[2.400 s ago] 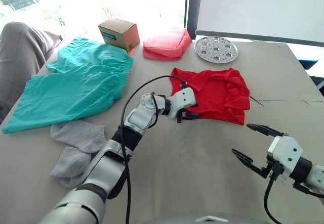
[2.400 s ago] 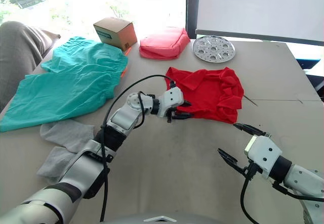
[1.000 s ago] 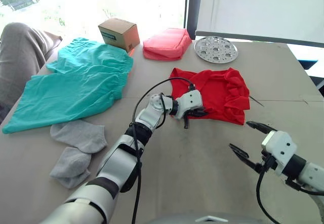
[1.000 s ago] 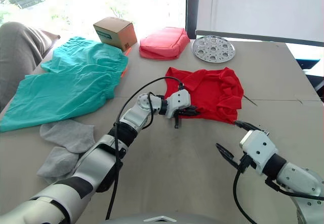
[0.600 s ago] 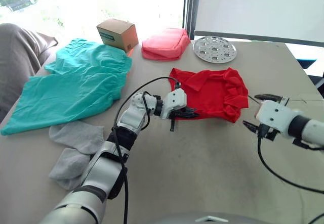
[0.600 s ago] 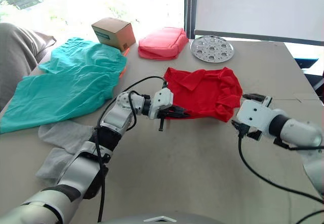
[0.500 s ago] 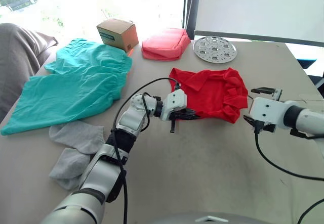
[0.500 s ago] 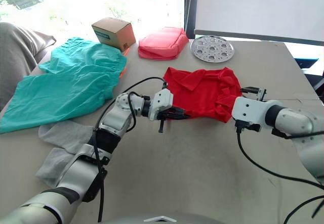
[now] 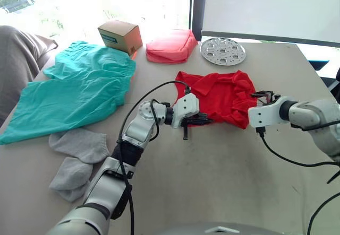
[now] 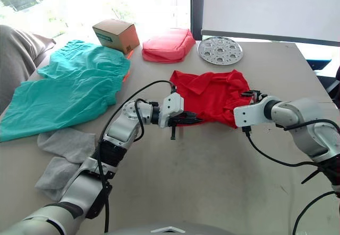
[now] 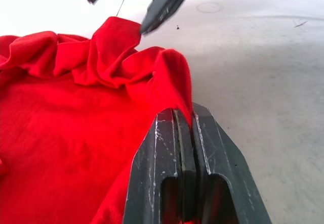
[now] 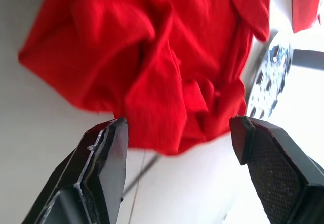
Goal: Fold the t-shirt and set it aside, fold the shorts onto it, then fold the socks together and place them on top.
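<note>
The red t-shirt [image 9: 223, 94] lies crumpled at the table's middle, collar toward the far side. My left gripper [image 9: 201, 120] is shut on its near left hem, and red cloth is pinched between the fingers [image 11: 167, 138]. My right gripper [image 9: 261, 98] is at the shirt's bunched right edge, open, with one finger on either side of the fold [image 12: 152, 107]. The teal shorts [image 9: 74, 89] are spread out at the far left. Two grey socks [image 9: 79, 144] lie loose near the front left, one [image 9: 68, 175] closer to me.
A cardboard box [image 9: 120, 35], a coral-pink pouch [image 9: 170, 46] and a perforated metal disc [image 9: 223, 51] line the far edge. A person's clothed limb [image 9: 16, 60] rests at the far left. Bare table [image 9: 212, 182] stretches in front of the shirt.
My right arm swung from the near right of the table up to the shirt's right edge, and its jaws narrowed a little. The left gripper closed on the hem.
</note>
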### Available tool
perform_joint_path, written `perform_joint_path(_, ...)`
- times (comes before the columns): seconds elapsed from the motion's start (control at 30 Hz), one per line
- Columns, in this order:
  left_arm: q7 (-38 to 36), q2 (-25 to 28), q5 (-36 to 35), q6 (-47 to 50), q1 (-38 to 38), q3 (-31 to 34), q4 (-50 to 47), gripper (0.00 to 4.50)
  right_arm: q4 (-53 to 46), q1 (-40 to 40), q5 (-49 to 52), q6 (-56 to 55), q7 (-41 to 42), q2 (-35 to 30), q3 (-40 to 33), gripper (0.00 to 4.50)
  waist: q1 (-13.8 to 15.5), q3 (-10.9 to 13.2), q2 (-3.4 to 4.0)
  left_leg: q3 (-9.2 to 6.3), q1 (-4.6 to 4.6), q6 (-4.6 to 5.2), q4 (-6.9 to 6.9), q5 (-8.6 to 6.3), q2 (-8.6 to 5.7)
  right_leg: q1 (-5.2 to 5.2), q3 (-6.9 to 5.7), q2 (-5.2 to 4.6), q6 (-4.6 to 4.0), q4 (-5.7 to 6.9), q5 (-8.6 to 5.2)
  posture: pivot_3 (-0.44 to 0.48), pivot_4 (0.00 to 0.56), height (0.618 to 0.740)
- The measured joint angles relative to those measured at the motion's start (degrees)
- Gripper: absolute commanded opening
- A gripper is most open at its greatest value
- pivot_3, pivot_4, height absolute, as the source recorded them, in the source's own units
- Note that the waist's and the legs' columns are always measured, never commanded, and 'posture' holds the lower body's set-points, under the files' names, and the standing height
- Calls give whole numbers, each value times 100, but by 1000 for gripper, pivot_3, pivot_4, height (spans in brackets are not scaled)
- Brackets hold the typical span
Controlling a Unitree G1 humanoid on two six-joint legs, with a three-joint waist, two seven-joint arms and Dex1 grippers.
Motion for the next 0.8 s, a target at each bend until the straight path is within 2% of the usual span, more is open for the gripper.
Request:
perform_joint_path(0.43,92,5,3,-3,0,-3,-1,0,99,151,-435,-41,141,370,8,3423,-8,0,0,2,2,0,0,0,0,1,2,0,0,0,0,0,150,739)
perform_joint_path(0.67,113,9,46,-37,35,-101,-15,0,298,147,-871,134,-50,586,8,3423,-5,0,0,0,1,0,0,0,-2,0,1,0,0,1,0,0,150,739)
perform_joint_path(0.7,114,15,46,-37,44,-115,-22,0,331,147,-909,158,-50,605,9,2842,-8,0,1,1,2,-1,0,0,-2,0,1,0,0,2,0,0,150,739)
perform_joint_path(0.73,116,22,46,-37,50,-116,-23,0,335,147,-934,169,-49,607,8,2604,-9,0,1,2,2,0,0,0,-2,0,2,0,0,2,0,0,150,739)
perform_joint_path(0.8,124,43,46,-37,64,-116,-24,0,334,147,-961,178,-35,630,8,1592,-8,0,1,2,2,0,0,0,-2,1,2,0,0,2,0,0,150,739)
